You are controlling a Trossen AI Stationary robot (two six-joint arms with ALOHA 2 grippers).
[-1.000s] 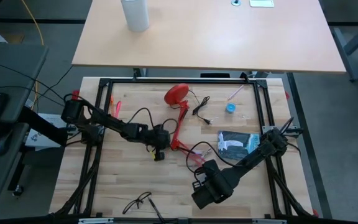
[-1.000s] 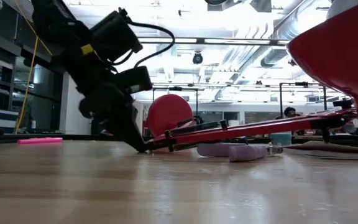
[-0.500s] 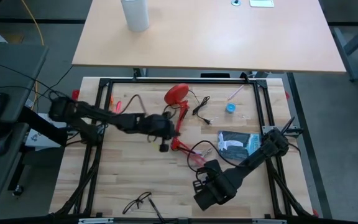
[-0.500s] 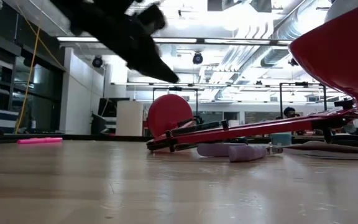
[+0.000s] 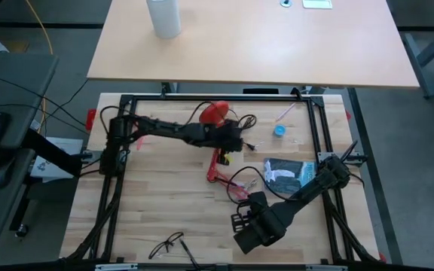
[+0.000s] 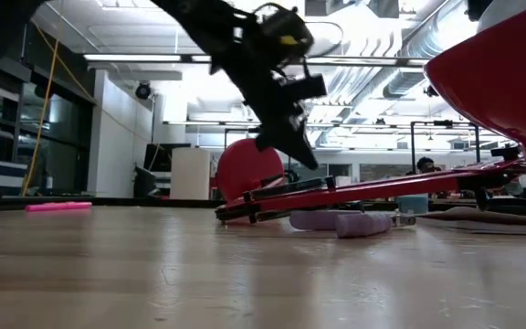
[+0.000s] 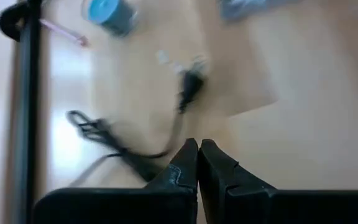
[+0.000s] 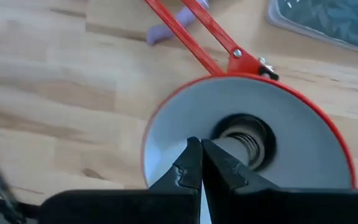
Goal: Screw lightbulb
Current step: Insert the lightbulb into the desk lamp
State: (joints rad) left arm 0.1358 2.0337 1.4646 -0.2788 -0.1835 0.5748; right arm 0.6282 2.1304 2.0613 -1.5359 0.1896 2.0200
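Meanwhile both hands, left (image 5: 234,140) and right (image 8: 199,163), are pressed together, pinching nothing.

My table (image 5: 149,218) is pale butcher-block wood, smooth with a satin sheen. The lamp shade (image 8: 247,143) on it looks like metal, glossy red enamel outside, matt white lining, with a white bulb's threaded metal base at the dark socket (image 8: 244,138) in its middle. My fingers (image 8: 188,168) are matt black plastic.
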